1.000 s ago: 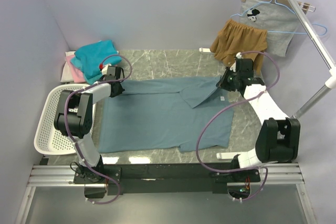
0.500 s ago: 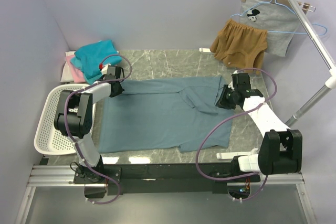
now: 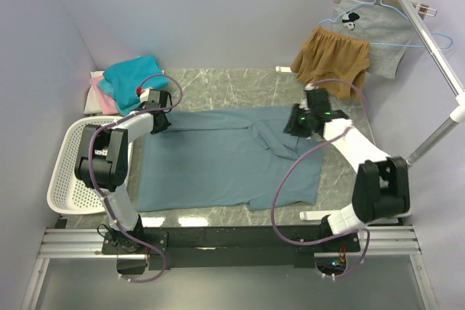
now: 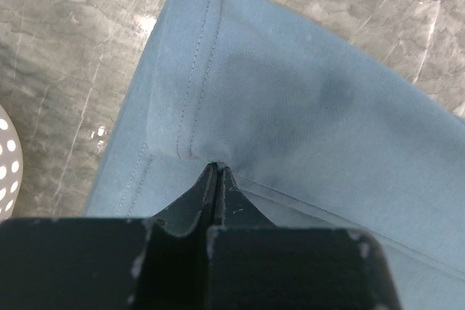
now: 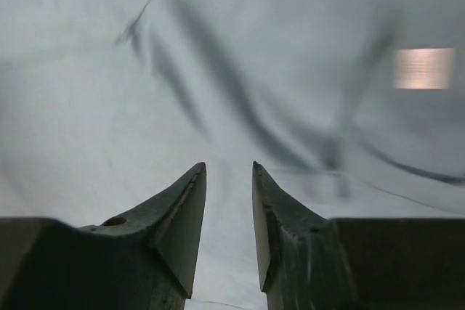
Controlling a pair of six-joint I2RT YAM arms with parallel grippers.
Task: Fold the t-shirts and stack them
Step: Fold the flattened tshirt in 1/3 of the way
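Observation:
A large grey-blue t-shirt (image 3: 218, 157) lies spread on the marble table, its right sleeve folded in over the body. My left gripper (image 3: 161, 124) is shut on the shirt's far left corner; in the left wrist view the closed tips (image 4: 218, 168) pinch a fold of the cloth (image 4: 290, 99). My right gripper (image 3: 290, 124) hovers over the folded sleeve, jaws open and empty (image 5: 229, 168), with blurred cloth (image 5: 145, 92) and a white label (image 5: 423, 68) below. Teal (image 3: 131, 74) and pink (image 3: 103, 99) tees lie piled at the far left.
A white perforated basket (image 3: 67, 172) stands at the left table edge. Mustard-brown shorts (image 3: 330, 59) and a light grey printed garment (image 3: 374, 34) hang from a rail (image 3: 429, 41) at the far right.
My right gripper swung toward me from the shirt's far right edge, then back left over the shirt; the sleeve flap now lies further in. The left arm has not moved.

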